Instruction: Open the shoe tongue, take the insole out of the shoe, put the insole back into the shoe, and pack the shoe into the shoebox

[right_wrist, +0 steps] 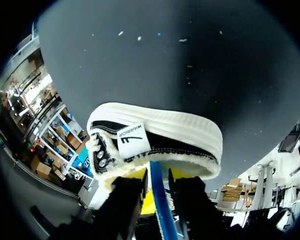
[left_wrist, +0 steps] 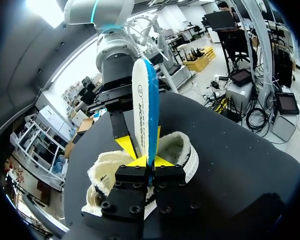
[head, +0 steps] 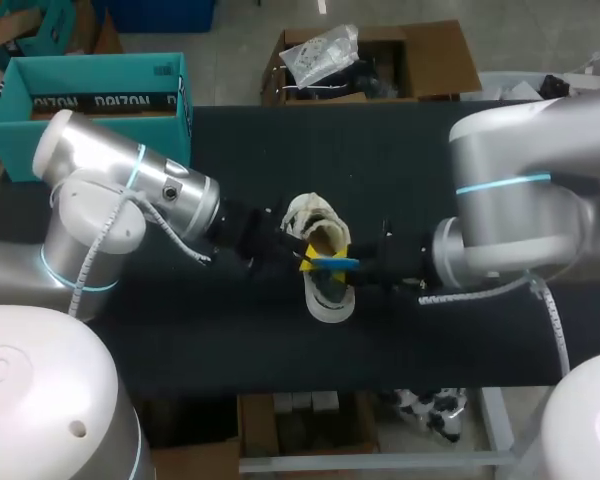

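A white shoe (head: 328, 290) with black trim lies in the middle of the black table (head: 400, 150). A thin blue-and-white insole (head: 332, 262) stands on edge above the shoe's opening. My left gripper (head: 302, 258) is shut on the insole (left_wrist: 145, 105), its yellow tips (left_wrist: 149, 161) pinching the lower end just over the shoe (left_wrist: 179, 147). My right gripper (head: 366, 265) faces it from the other side. In the right wrist view the insole's blue edge (right_wrist: 159, 197) runs between that gripper's (right_wrist: 159, 175) open fingers with a gap on each side, above the shoe (right_wrist: 160, 135). The teal shoebox (head: 90, 100) stands at the back left.
Both arms meet over the table's middle, so the shoe is flanked left and right. The dark mat stretches bare behind the shoe toward the far edge and in front toward the near edge (head: 310, 385).
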Available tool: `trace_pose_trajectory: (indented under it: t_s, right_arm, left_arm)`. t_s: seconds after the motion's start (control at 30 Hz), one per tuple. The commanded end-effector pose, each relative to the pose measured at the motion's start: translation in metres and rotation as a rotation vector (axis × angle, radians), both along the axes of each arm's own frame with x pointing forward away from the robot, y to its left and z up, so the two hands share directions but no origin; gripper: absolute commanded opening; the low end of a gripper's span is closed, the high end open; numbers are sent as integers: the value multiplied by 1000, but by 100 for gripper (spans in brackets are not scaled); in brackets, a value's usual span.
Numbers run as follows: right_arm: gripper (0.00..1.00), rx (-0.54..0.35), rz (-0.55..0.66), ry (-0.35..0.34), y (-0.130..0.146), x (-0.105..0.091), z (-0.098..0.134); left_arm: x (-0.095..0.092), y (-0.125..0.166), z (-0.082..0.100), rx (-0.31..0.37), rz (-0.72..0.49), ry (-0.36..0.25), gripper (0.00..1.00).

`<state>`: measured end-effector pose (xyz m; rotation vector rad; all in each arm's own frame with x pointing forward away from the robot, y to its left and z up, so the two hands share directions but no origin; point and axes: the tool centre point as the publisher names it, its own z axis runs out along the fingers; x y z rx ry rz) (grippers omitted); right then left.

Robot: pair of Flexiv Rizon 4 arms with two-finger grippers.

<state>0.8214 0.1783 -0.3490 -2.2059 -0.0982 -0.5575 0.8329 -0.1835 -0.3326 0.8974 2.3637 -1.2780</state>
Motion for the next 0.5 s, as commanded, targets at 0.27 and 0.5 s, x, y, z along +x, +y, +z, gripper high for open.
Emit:
trace_pose_trajectory:
  t_s: [0.27, 0.5]
  right_arm:
    - [0, -42, -19, -37, 7, -20, 20]
    - [0, -39, -16, -28, 8, -7, 9]
  left_arm:
    - [-1, 7, -4, -9, 31, 4, 0]
    - [6, 4, -8, -3, 54, 4, 0]
